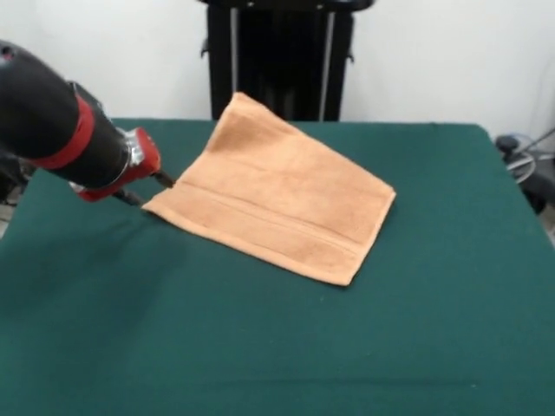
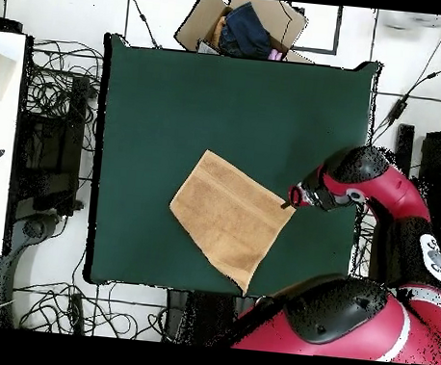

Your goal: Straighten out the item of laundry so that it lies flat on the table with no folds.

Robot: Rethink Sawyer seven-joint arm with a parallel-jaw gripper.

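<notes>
**Op:** Terry towel [image 1: 273, 204], orange-tan, sits mid-worktop [image 1: 260, 355], skewed like a diamond. One corner points toward the far edge, by the black stand. From the front it reads mostly flat, with band stripes running along the near hem.

**Annotator:** Claw?

**Op:** Claw [image 1: 149, 188] is low at the towel's side corner, tips right at the fabric edge. It's apart, not pinched on the corner; the tips are dark and half hidden under the red wrist. Overhead shows the same: claw [image 2: 290, 201] touching or just beside the towel [image 2: 229, 217] corner.

**Annotator:** Risks?

**Op:** If I clamp that corner and pull outward, the whole towel probably slides on the felt instead of stretching, so it just moves. If I lift and carry it inward, the corner flops over and I make a fold that isn't there now. If I don't clamp and I push, the tips bunch the edge.

**Annotator:** Anything else?

**Op:** The far corner looks slightly raised or doubled from the front; I can't confirm that overhead. Dragging toward that side could take it past the worktop [image 2: 153, 116] edge. Overhead also shows a cardboard box [image 2: 241, 26] beyond the worktop, well apart, no issue.
</notes>
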